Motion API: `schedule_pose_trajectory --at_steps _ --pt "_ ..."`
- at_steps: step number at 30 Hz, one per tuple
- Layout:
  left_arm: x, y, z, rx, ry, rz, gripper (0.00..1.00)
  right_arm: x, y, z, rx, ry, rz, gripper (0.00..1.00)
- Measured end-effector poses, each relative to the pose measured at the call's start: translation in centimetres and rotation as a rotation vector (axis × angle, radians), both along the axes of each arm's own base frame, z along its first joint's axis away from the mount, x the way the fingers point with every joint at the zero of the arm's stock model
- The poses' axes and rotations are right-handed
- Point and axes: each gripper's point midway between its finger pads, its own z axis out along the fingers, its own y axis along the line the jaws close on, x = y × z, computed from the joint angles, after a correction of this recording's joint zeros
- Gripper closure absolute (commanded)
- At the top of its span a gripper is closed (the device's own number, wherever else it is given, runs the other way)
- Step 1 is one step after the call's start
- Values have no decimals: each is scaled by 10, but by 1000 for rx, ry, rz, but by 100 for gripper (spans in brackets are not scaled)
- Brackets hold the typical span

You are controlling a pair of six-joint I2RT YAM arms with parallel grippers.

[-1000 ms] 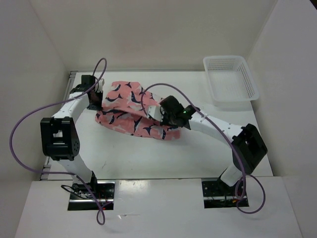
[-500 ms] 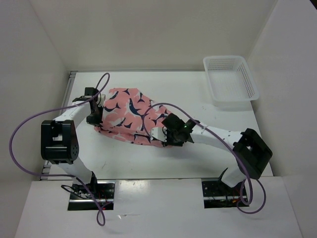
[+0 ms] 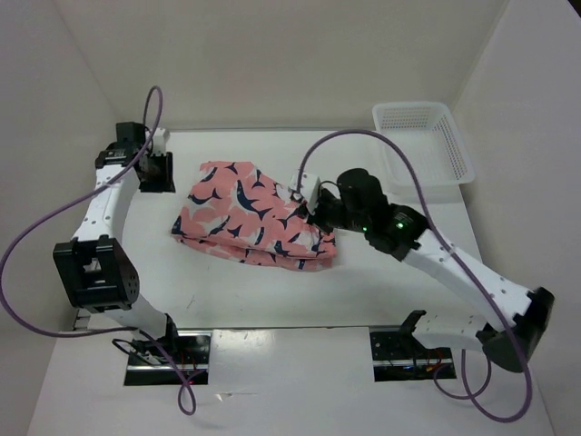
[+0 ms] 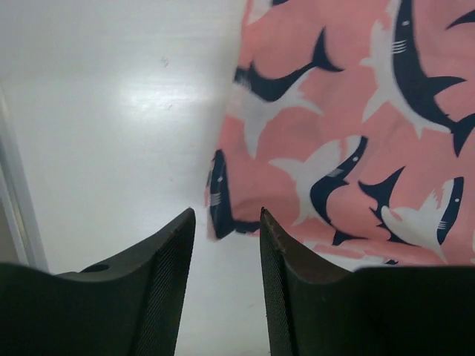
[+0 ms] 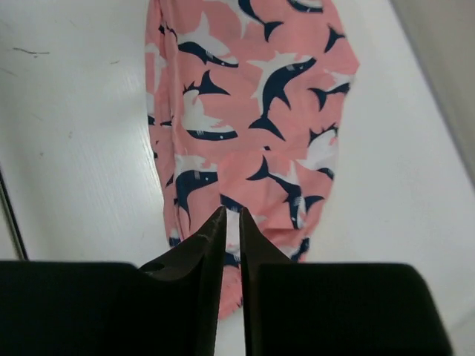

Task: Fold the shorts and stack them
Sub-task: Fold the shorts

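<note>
The coral-pink shark-print shorts (image 3: pixel 250 218) lie folded in a flat bundle on the white table, left of centre. They also show in the left wrist view (image 4: pixel 356 133) and the right wrist view (image 5: pixel 245 111). My left gripper (image 3: pixel 156 173) is open and empty, off the shorts' far-left corner; in its own view (image 4: pixel 226 215) bare table shows between the jaws. My right gripper (image 3: pixel 313 204) hovers above the shorts' right end; in its own view (image 5: pixel 231 211) the jaws stand almost together with a thin slit and hold nothing.
A white mesh basket (image 3: pixel 422 145) stands at the back right corner. White walls close in the table on the left, back and right. Purple cables loop over both arms.
Both grippers have let go of the shorts, which now lie flat. The left gripper moved back and left, away from them. The right gripper rose.
</note>
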Motion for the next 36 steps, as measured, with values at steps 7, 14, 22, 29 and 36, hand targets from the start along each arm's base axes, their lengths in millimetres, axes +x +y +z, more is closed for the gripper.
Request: schedule_pose_trajectory --at_steps 7,14,22,29,36 --pt "-2 -99 -85 0 142 -261 55 26 29 -181 -237 282 -23 94" --pt "-78 -91 -154 5 411 -260 55 -11 -1 -235 -360 432 2 91" --pt "-79 -88 -157 90 392 -265 49 -14 -23 -258 -485 348 7 84" --pt "-57 -92 -136 73 335 -266 44 16 -25 -232 -493 334 -107 73" --pt "41 -71 -36 -6 -4 -189 34 112 -45 -118 1 462 -468 40"
